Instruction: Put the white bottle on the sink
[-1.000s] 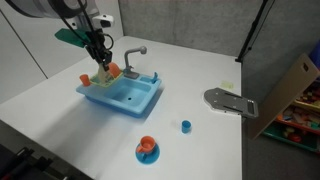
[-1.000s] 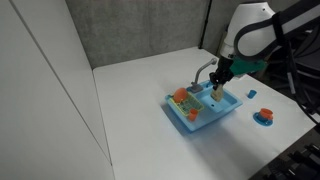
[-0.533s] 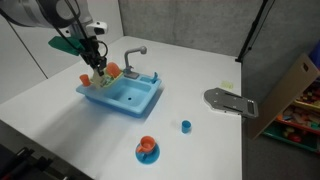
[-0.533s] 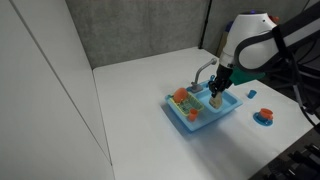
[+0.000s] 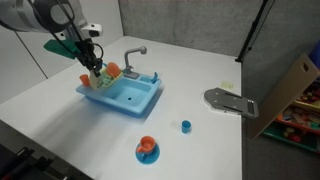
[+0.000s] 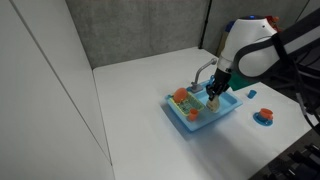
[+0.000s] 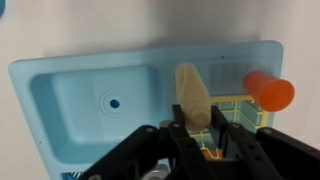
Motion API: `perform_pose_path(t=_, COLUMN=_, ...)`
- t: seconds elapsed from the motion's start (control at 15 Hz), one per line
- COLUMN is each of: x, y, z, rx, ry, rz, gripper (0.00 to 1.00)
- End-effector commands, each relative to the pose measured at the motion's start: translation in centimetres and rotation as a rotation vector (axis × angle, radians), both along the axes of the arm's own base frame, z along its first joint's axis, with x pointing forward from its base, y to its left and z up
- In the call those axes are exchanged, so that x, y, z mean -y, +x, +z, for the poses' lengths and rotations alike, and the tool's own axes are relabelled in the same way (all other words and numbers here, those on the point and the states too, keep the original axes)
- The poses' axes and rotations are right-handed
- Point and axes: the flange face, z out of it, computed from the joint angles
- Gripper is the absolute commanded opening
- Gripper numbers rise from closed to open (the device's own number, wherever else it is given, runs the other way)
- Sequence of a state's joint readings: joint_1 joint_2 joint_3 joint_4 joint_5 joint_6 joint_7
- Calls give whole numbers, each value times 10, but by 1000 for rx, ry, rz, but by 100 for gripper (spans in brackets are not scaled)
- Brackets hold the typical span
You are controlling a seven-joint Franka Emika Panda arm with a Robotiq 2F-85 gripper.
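Observation:
The light-blue toy sink (image 5: 128,98) stands on the white table, seen in both exterior views (image 6: 225,108) and in the wrist view (image 7: 70,95). My gripper (image 7: 195,132) is shut on the cream-white bottle (image 7: 190,92), which sticks out past the fingertips. In the wrist view it hangs over the border between the basin and the yellow-gridded side rack. In the exterior views the gripper (image 5: 93,68) (image 6: 215,92) is low over the rack end of the sink. I cannot tell whether the bottle touches the sink.
An orange item (image 7: 268,91) lies in the rack beside the bottle. The grey faucet (image 5: 134,56) rises at the sink's back. A small blue cup (image 5: 185,126), an orange cup on a blue saucer (image 5: 147,149) and a grey flat object (image 5: 230,102) sit on the table.
The gripper, still holding the bottle, has shifted along the sink toward the rack end and come a little lower. Nothing else has moved.

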State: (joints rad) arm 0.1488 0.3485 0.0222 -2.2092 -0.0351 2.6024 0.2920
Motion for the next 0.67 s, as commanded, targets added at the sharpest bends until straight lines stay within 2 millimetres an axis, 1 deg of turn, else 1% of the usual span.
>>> perform_pose_path(t=0.0, x=-5, y=-1, z=-2, rx=23, ry=-1, rz=25, gripper=8)
perform_pose_path(t=0.6, x=-15, y=1, z=-14, rx=11, ry=-11, rz=35, gripper=8)
